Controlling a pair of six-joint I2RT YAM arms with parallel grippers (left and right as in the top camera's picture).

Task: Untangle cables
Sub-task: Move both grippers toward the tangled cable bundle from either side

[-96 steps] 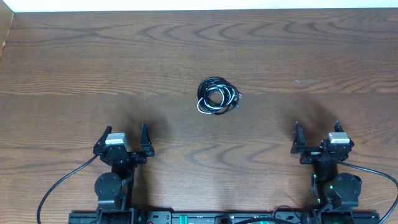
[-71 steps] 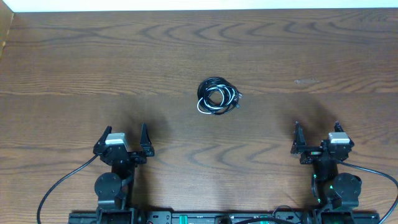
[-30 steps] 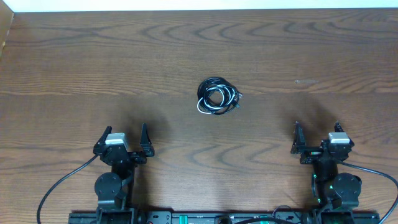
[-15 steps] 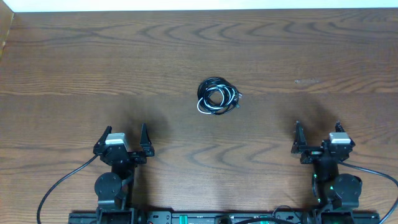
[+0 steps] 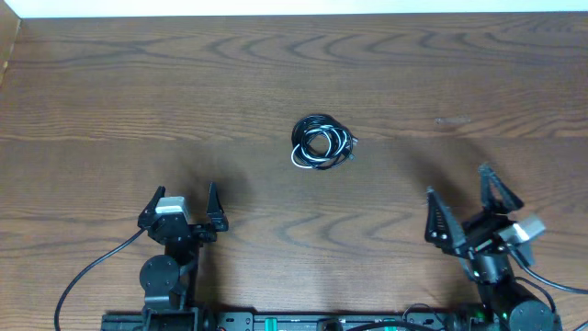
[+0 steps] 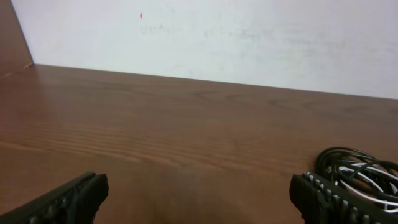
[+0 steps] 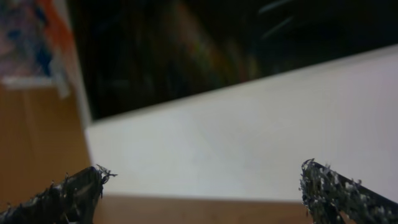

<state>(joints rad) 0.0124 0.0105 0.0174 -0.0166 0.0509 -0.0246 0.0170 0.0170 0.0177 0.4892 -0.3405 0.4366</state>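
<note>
Cables (image 5: 321, 143): tangled heap, middle of table (image 5: 138, 92). Left gripper (image 5: 182, 198), right gripper (image 5: 457, 184): wide open, empty, by near edge. Advised: pinch separate outer loops, draw apart gently.

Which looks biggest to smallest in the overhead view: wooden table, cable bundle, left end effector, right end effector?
1. brown wooden table
2. black right end effector, but nearer the camera
3. black left end effector
4. coiled black-and-white cable bundle, nearly matching it

No legible text, labels, brands, numbers or signs anywhere.
</note>
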